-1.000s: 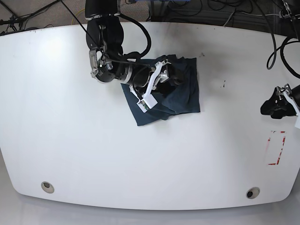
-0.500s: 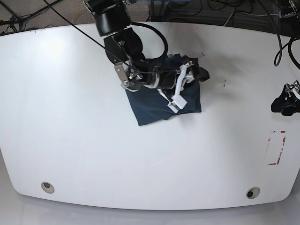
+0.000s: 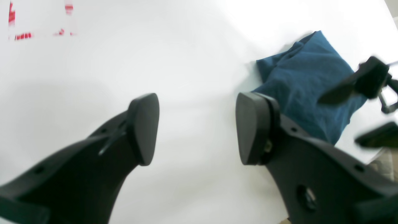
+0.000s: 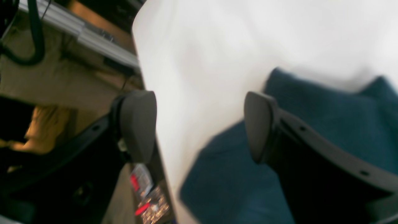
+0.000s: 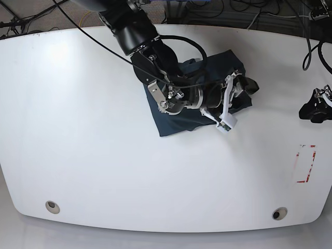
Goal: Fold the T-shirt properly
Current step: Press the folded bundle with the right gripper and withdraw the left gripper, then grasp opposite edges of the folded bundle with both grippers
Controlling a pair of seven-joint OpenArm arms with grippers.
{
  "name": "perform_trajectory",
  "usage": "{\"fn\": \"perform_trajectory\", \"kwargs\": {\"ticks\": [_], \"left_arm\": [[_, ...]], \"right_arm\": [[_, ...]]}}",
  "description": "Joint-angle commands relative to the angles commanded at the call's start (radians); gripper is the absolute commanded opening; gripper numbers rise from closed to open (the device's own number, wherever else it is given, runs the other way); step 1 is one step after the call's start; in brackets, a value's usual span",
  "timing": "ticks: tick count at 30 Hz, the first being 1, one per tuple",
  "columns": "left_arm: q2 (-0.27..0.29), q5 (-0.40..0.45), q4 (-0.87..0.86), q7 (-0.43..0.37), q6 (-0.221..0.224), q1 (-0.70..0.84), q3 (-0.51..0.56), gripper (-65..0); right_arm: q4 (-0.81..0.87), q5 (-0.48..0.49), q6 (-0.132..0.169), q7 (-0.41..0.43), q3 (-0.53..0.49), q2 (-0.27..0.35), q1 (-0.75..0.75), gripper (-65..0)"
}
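The dark navy T-shirt lies as a rumpled folded bundle on the white table, right of centre toward the back. My right arm reaches across it, and my right gripper hovers at the bundle's right edge. In the right wrist view that gripper is open with nothing between its fingers, and the T-shirt lies under and beside it. My left gripper sits apart near the table's right edge. It is open over bare table, with the T-shirt off to its left.
A red-outlined rectangle is marked on the table at the right, in front of the left gripper. Two round fittings sit near the front edge. Cables run behind the table's back edge.
My right arm has swept rightward across the T-shirt. The cloth's right side now reaches farther right than before. The left gripper has shifted slightly toward the right edge.
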Motion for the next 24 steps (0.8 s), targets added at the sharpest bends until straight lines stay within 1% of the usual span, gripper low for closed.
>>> {"fn": "perform_trajectory", "kwargs": {"ticks": [3, 5, 7, 8, 10, 11, 12, 13, 14, 16, 18, 20, 22, 23, 24], "left_arm": [[0.002, 0.0, 0.0, -0.002, 0.0, -0.003, 0.054, -28.5], [0.011, 0.0, 0.003, -0.003, 0.0, -0.011, 0.097, -28.5], [0.035, 0.0, 0.028, -0.005, 0.0, -0.029, 0.129, -28.5], [0.058, 0.005, 0.061, -0.005, 0.0, -0.04, 0.158, -28.5], [0.08, 0.031, 0.101, -0.002, 0.0, -0.043, 0.189, -28.5], [0.094, 0.058, 0.135, -0.002, 0.0, -0.043, 0.212, -28.5], [0.12, 0.1, 0.17, -0.002, 0.0, -0.048, 0.236, -28.5], [0.138, 0.123, 0.189, -0.002, 0.0, -0.051, 0.245, -28.5], [0.181, 0.167, 0.221, 0.0, 0.0, -0.052, 0.259, -28.5], [0.226, 0.219, 0.264, 0.002, 0.0, -0.051, 0.265, -28.5], [0.292, 0.298, 0.35, 0.002, 0.0, -0.043, 0.275, -28.5], [0.345, 0.387, 0.42, 0.002, 0.0, -0.028, 0.304, -28.5], [0.382, 0.485, 0.459, -0.005, 0.004, -0.008, 0.341, -30.3], [0.396, 0.517, 0.468, -0.005, 0.016, -0.006, 0.356, -31.7], [0.437, 0.592, 0.486, -0.006, 0.041, -0.009, 0.391, -35.8]], "right_arm": [[0.028, 0.0, -0.002, 0.005, 0.003, 0.058, 0.0, -22.8], [0.054, 0.0, -0.002, 0.005, 0.025, 0.095, 0.0, -22.8], [0.084, 0.0, -0.002, 0.005, 0.057, 0.121, -0.005, -22.8], [0.114, 0.0, -0.002, 0.005, 0.086, 0.144, -0.023, -22.8], [0.15, 0.0, -0.002, 0.005, 0.137, 0.17, -0.049, -22.8], [0.169, 0.0, -0.002, 0.005, 0.17, 0.183, -0.061, -22.8], [0.183, 0.0, -0.002, 0.005, 0.207, 0.196, -0.071, -22.8], [0.186, 0.0, -0.002, 0.005, 0.226, 0.204, -0.072, -22.8], [0.189, 0.0, 0.0, 0.003, 0.25, 0.219, -0.072, -22.8], [0.189, 0.0, 0.002, 0.002, 0.267, 0.244, -0.071, -23.0], [0.189, 0.0, 0.002, 0.002, 0.273, 0.272, -0.074, -24.4], [0.187, 0.002, 0.003, 0.003, 0.273, 0.293, -0.077, -29.5], [0.175, -0.006, 0.003, 0.006, 0.273, 0.299, -0.071, -36.0], [0.163, -0.008, 0.003, 0.008, 0.273, 0.299, -0.069, -38.0], [0.135, -0.012, 0.006, 0.011, 0.273, 0.301, -0.061, -42.6]]}}
